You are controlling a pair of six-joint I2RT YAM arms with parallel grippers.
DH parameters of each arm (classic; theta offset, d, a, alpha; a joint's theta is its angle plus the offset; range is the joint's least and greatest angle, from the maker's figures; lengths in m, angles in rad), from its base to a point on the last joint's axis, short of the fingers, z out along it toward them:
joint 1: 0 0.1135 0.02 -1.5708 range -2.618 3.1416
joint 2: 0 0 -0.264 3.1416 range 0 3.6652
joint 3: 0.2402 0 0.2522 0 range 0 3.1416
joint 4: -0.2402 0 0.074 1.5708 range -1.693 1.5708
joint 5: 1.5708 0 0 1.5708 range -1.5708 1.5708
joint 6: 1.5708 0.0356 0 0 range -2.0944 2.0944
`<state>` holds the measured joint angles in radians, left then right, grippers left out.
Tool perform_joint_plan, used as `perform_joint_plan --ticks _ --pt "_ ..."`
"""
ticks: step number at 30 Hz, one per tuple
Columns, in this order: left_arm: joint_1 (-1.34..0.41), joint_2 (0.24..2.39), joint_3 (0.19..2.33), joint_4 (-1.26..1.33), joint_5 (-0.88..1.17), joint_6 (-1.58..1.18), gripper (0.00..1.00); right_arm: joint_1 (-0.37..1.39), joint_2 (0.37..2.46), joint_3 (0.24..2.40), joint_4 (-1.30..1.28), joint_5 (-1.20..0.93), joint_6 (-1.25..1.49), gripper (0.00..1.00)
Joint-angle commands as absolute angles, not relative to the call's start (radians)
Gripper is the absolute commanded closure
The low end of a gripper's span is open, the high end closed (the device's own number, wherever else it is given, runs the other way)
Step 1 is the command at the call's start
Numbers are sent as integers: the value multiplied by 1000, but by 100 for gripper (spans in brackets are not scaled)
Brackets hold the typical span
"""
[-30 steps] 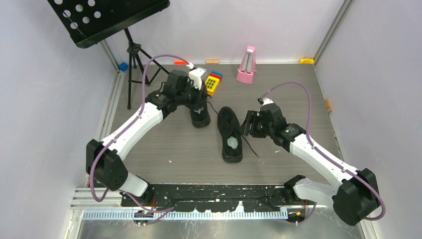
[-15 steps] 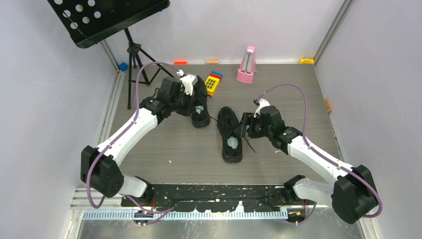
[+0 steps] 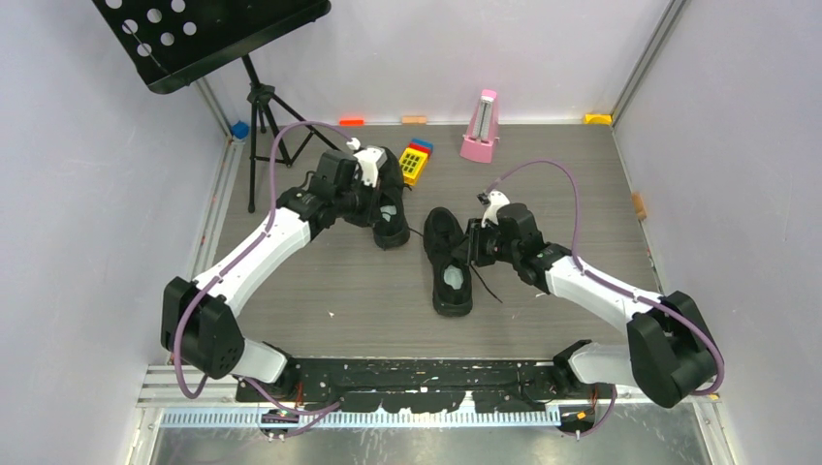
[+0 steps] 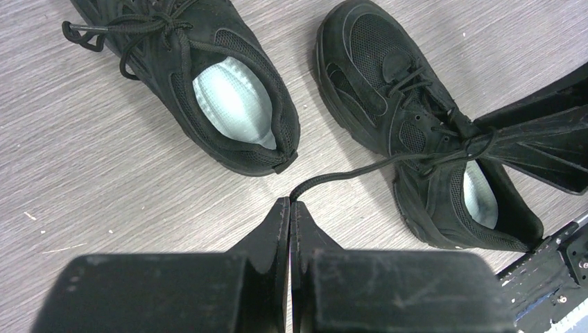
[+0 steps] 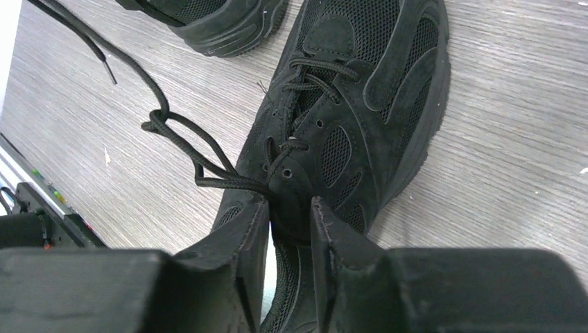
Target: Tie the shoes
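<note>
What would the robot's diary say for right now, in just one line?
step: tying shoe | left claw: shut on lace end | right claw: jaws around eyelet flap, grip unclear

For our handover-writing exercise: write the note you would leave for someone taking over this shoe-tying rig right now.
Left gripper: shut, pinching the end of a lace from the near shoe.
Right gripper: jaws partly apart, straddling that shoe's eyelet flap; firm grip unclear.
Far shoe: lies beside the left gripper, not held; whether tied, cannot tell.
Done: only a loose knot in the near shoe's lace.
Left: tighten it, form a bow, check the far shoe.
</note>
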<state>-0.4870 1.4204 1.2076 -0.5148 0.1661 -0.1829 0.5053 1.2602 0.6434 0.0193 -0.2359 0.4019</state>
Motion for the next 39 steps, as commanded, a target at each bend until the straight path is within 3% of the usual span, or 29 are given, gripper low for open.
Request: perform_joint_plan --ticks 1,3,10,13,20,24,26,31,39 --pt "-488 1428 1256 -525 153 -181 100 500 1240 667 61 -233 383 75" --pt "-488 1428 1260 -533 136 -180 100 500 1212 662 38 -211 391 83" --pt "-488 1415 1258 -557 105 -176 100 499 1104 656 -84 -139 422 82" --pt "-488 1414 1256 -561 99 -176 100 499 1073 656 -126 -120 426 61" --pt "-488 1414 1243 -542 139 -196 100 494 1073 648 -142 -139 430 51" --pt "-488 1410 1241 -545 141 -196 100 493 1094 635 -109 -151 434 51" --pt "-488 1408 1242 -545 141 -197 100 493 1113 639 -95 -160 434 54" --pt "-488 1403 1244 -553 139 -194 100 492 1127 644 -87 -176 445 82" --pt "-488 1405 1235 -560 117 -199 100 489 1027 630 -163 -120 478 99"
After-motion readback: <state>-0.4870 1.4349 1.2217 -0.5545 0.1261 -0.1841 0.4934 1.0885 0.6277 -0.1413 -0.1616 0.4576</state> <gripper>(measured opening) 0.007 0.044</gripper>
